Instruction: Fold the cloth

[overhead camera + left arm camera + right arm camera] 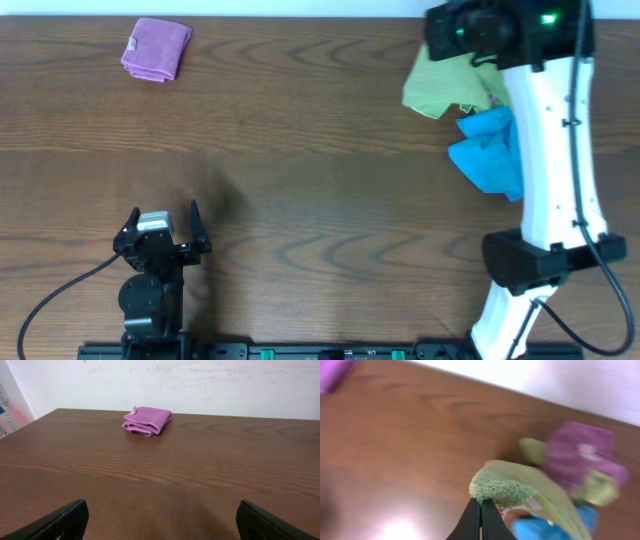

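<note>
The cloth (438, 88) is a light lime-green terry cloth at the back right of the table. My right gripper (465, 50) hangs over it, and the arm hides part of it. In the right wrist view the right gripper (481, 503) is shut on a raised corner of the cloth (504, 485), whose white tag shows just beneath. My left gripper (162, 222) rests near the front left, far from the cloth. It stands open with only bare table between its fingers (65, 519).
A bright blue cloth (490, 150) lies crumpled just in front of the green one. A purple cloth (580, 455) and a duller olive cloth (596, 488) sit behind it. A folded purple cloth (157, 48) lies at the back left.
</note>
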`<state>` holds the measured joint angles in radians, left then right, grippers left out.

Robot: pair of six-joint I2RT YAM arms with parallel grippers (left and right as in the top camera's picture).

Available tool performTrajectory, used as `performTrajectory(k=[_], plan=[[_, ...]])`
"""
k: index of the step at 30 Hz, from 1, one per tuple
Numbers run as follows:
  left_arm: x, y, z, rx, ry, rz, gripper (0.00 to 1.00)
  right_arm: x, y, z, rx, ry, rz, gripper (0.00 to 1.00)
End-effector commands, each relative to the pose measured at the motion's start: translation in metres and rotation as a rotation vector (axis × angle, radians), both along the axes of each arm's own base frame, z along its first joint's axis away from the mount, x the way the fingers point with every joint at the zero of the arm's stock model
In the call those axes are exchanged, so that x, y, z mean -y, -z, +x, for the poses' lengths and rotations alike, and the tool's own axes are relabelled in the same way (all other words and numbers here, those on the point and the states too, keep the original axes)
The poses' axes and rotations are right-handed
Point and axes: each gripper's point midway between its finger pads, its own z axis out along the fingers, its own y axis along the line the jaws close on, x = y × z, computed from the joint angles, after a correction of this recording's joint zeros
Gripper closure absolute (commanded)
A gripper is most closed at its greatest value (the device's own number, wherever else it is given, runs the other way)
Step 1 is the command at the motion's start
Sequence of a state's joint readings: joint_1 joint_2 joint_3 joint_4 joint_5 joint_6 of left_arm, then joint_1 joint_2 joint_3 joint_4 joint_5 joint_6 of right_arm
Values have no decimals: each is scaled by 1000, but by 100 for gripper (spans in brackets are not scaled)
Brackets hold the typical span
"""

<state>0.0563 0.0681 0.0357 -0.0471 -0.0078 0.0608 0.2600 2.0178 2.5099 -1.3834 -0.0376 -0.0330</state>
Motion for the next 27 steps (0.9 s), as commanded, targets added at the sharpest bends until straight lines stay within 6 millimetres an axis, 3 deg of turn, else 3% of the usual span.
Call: performTrajectory(k=[1,3,4,6,7,10,14,17,21,27], plan=[[-4,21,-2,-57,-19,14,5,-92,16,-33,-112,-331,174,99],[-4,21,-2,-56,-19,14,5,-143,30,-75,-203,-598,226,99],[-4,21,-2,-56,-19,14,5,-159,44,-96,-252,-707,182,86],[-4,21,-2,-56,-19,14,5,-165,64,-117,-321,-777,99,16],[-4,21,-2,-56,-19,14,5,-165,71,-123,-345,-793,57,1],[-4,21,-2,-56,-19,14,5,-155,83,-121,-360,-755,-48,1],[-4,21,-2,-56,-19,14,5,-127,92,-98,-353,-638,-134,1],[-4,21,-2,-56,-19,14,5,-105,119,-85,-411,-557,-177,4],[-4,21,-2,-56,-19,14,5,-70,176,-80,-593,-337,-130,15],[-4,21,-2,-56,-19,14,5,-33,219,-86,-761,-88,-35,25]])
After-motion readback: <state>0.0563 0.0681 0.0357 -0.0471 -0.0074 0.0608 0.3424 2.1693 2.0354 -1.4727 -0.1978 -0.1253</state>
